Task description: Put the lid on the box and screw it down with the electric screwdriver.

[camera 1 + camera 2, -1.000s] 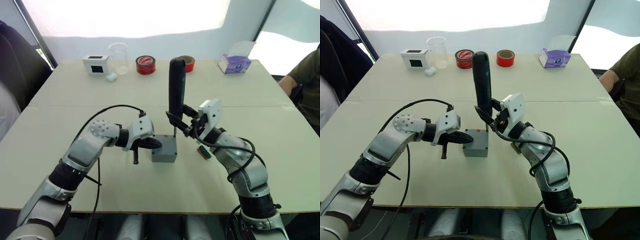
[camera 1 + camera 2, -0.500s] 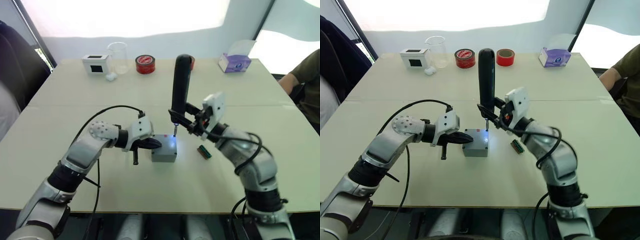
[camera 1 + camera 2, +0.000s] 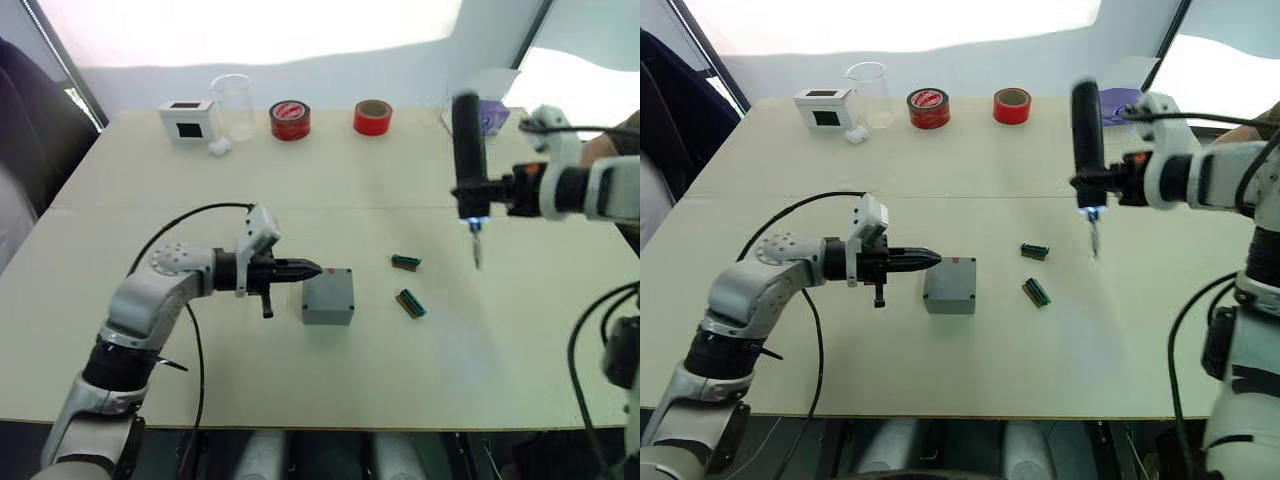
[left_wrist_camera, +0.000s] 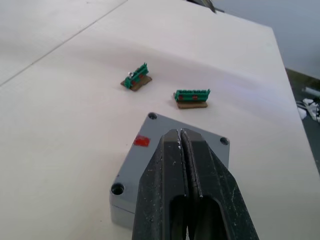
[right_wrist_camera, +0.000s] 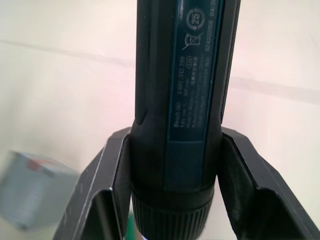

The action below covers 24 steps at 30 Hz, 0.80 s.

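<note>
One hand busy. Left hand (image 3: 300, 269) clenched, empty, tips beside lid (image 3: 329, 289) sitting on box (image 3: 327, 312) mid-desk (image 3: 300, 380). Right hand (image 3: 482, 187) grasping electric screwdriver (image 3: 467, 150) upright, well apart. Risk: unheld box skidding under bit; loose green connectors (image 3: 410, 303) in return path.

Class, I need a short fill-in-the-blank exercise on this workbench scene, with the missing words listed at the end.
1. The right claw is shut on the electric ______.
2. The left claw has its two fingers pressed ______, at the edge of the box.
3. Two small ______ connector pieces lie on the table beside the box.
4. The mark on the lid is ______.

Missing words: screwdriver; together; green; red
</note>
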Each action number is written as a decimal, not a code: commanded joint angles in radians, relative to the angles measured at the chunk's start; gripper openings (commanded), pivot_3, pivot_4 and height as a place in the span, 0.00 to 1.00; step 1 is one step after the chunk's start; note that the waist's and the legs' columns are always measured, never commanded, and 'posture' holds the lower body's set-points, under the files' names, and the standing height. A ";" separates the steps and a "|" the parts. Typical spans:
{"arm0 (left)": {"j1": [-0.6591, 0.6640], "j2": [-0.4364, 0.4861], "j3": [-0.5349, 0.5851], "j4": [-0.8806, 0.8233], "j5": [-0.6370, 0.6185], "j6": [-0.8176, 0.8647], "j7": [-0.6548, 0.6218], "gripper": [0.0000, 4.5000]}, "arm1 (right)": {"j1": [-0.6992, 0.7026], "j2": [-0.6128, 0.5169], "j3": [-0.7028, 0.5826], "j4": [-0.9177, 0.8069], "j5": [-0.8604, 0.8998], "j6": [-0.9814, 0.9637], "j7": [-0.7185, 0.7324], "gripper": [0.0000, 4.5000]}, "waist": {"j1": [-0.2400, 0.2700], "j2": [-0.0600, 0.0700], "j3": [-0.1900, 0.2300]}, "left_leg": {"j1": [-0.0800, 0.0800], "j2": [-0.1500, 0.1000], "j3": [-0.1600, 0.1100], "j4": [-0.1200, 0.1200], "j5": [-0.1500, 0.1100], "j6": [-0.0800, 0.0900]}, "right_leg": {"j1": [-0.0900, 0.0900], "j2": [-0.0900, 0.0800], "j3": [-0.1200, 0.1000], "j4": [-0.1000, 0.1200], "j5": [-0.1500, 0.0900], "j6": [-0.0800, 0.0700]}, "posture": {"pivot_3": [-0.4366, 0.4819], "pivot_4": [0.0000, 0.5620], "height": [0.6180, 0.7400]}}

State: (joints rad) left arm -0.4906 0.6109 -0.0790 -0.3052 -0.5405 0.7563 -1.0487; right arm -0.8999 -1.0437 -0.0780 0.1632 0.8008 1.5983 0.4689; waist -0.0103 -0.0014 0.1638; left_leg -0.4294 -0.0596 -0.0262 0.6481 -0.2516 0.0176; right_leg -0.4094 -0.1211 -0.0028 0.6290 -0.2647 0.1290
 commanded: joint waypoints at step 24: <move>0.111 0.197 0.045 -0.197 -0.076 0.036 0.032 0.00 | -0.038 -0.016 0.523 0.493 -0.553 -0.384 0.562 0.99 | 0.000 0.004 0.009 | 0.004 0.001 0.003 0.006 0.000 0.000 | 0.004 0.003 0.001 0.001 0.002 0.003 | 0.48 0.27 1.00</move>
State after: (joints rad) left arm -0.3758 0.7954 -0.0637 -0.4993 -0.6128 0.8014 -1.0244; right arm -0.9498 -1.0610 0.4415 0.6418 0.2939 1.2293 1.0320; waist -0.0100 0.0026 0.1732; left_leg -0.4258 -0.0585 -0.0237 0.6540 -0.2518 0.0180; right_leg -0.4052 -0.1183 -0.0016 0.6302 -0.2629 0.1325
